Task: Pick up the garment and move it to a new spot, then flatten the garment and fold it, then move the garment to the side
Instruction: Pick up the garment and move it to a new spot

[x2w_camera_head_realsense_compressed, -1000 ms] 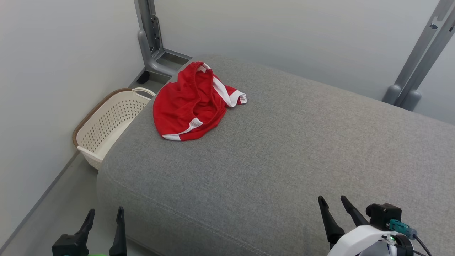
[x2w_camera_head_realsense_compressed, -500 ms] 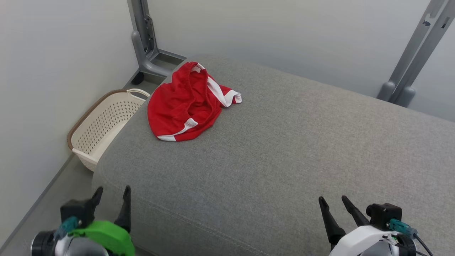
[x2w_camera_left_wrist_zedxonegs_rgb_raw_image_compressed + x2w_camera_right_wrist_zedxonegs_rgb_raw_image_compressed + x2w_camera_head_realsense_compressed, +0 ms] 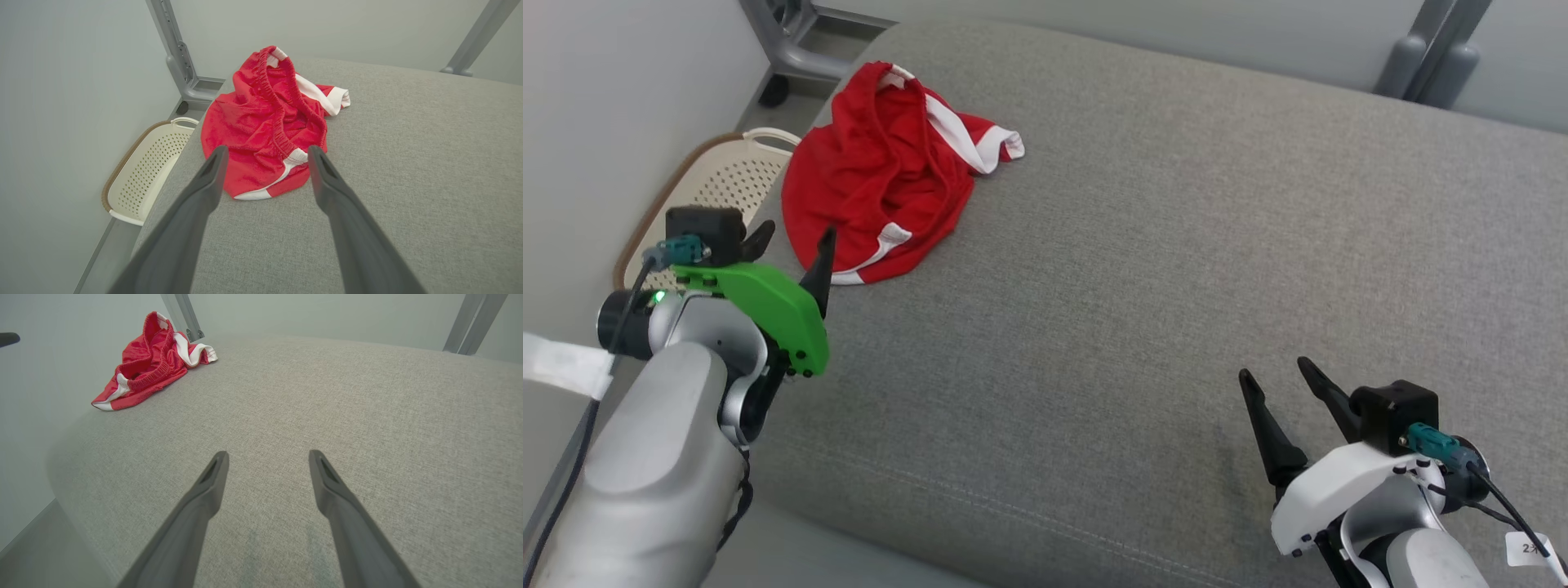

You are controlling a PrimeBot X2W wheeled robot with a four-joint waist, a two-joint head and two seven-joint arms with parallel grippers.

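The garment [image 3: 882, 175] is a pair of red shorts with white trim, lying crumpled near the far left corner of the grey cushion [image 3: 1143, 269]. It also lies ahead of the fingers in the left wrist view [image 3: 265, 122] and far off at the upper left in the right wrist view [image 3: 151, 363]. My left gripper [image 3: 799, 232] hovers just short of the garment's near edge, open and holding nothing. My right gripper [image 3: 1274, 367] stands open over bare cushion at the lower right, far from the garment. Both grippers' fingers are spread in their wrist views [image 3: 265, 151] [image 3: 267, 455].
A cream perforated laundry basket [image 3: 719, 175] stands on the floor beside the cushion's left edge. Grey metal stand legs rise behind the cushion at the far left [image 3: 784, 41] and far right [image 3: 1429, 49]. A pale wall runs along the left.
The head camera has tilted down and shifted, so the whole picture moved. My left arm has come up and forward onto the cushion, close to the garment. The garment lies as before.
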